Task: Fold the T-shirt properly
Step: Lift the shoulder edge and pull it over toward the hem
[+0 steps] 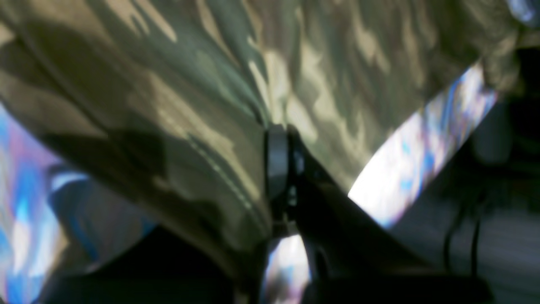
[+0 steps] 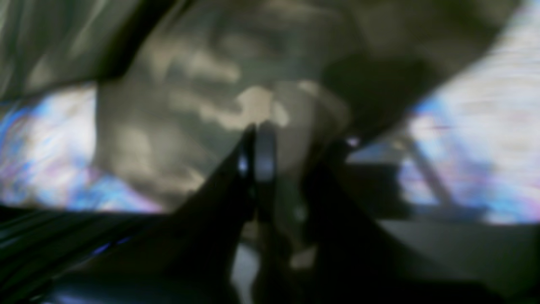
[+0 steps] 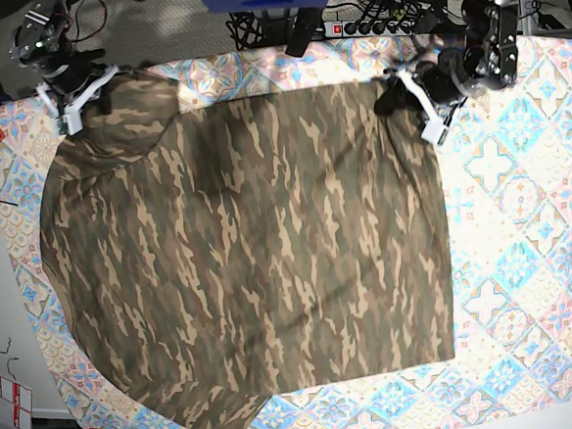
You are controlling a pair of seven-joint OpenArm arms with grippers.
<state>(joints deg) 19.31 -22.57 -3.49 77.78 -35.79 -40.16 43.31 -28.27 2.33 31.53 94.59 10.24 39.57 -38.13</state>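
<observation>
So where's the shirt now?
In the base view the shirt lies spread across the tablecloth's left and middle, its top corners pinched by both grippers.

Your base view looks straight down from high above, taking in the whole T-shirt (image 3: 259,256) and most of the tablecloth (image 3: 523,237). Your two wrist views ride right behind their grippers, pressed close against blurred camouflage cloth. All three share that fabric and glimpses of the tablecloth.
</observation>
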